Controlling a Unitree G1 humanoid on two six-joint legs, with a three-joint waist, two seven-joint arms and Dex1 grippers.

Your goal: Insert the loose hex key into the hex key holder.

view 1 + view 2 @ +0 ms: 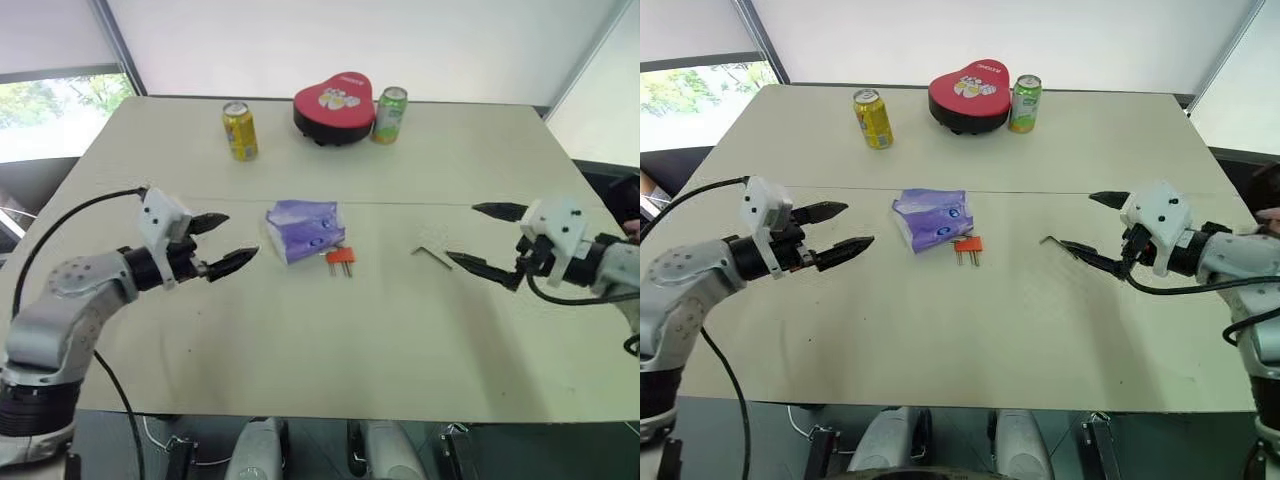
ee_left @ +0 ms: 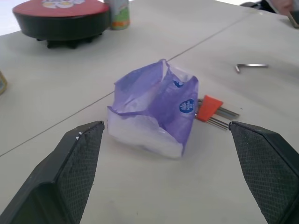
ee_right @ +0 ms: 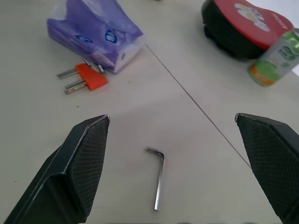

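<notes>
right next to the purple tissue pack (image 1: 305, 230), touching its near-right corner, sits the orange-red hex key holder (image 1: 340, 258) with thin keys poking out. the loose hex key (image 3: 159, 179) lies flat on the table (image 1: 300, 350) well to the right of the pack. both the left gripper (image 1: 222, 243) and right gripper (image 1: 482, 240) hang spread wide, grasping nothing. the heart-shaped tin (image 1: 334, 104) and two cans sit beyond the pack.

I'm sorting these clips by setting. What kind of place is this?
Probably an indoor test or lab room, not a home: a plain beige table set with staged items, a yellow can, a heart-shaped red tin and a purple tissue pack, beside a window with a roller blind.
</notes>
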